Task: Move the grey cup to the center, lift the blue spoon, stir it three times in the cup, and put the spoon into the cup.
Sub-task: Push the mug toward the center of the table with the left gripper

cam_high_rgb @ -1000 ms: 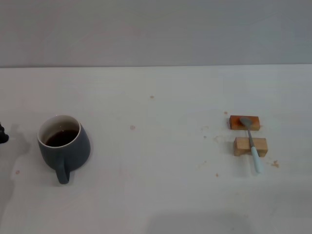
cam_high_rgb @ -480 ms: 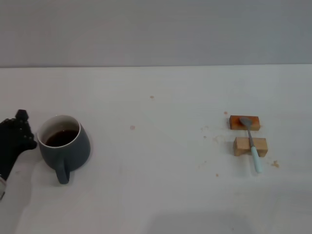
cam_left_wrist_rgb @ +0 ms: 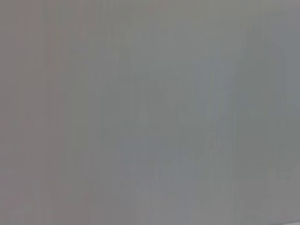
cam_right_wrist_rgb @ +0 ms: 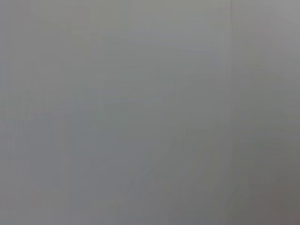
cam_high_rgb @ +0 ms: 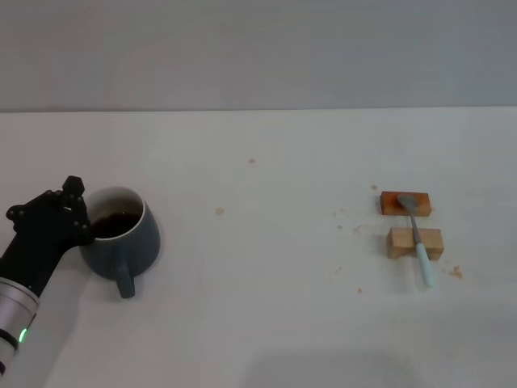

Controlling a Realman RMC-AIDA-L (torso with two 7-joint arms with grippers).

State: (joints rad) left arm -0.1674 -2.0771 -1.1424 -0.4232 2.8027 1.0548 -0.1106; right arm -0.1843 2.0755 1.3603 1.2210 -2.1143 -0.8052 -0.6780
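Left gripper (cam_high_rgb: 71, 212) against grey cup (cam_high_rgb: 123, 241) rim.

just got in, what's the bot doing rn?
The left gripper is against the left side of the grey cup, which sits far left on the table, not yet at the center. The cup holds dark liquid. The blue spoon lies untouched across two wooden blocks on the right. The right arm is out of view.
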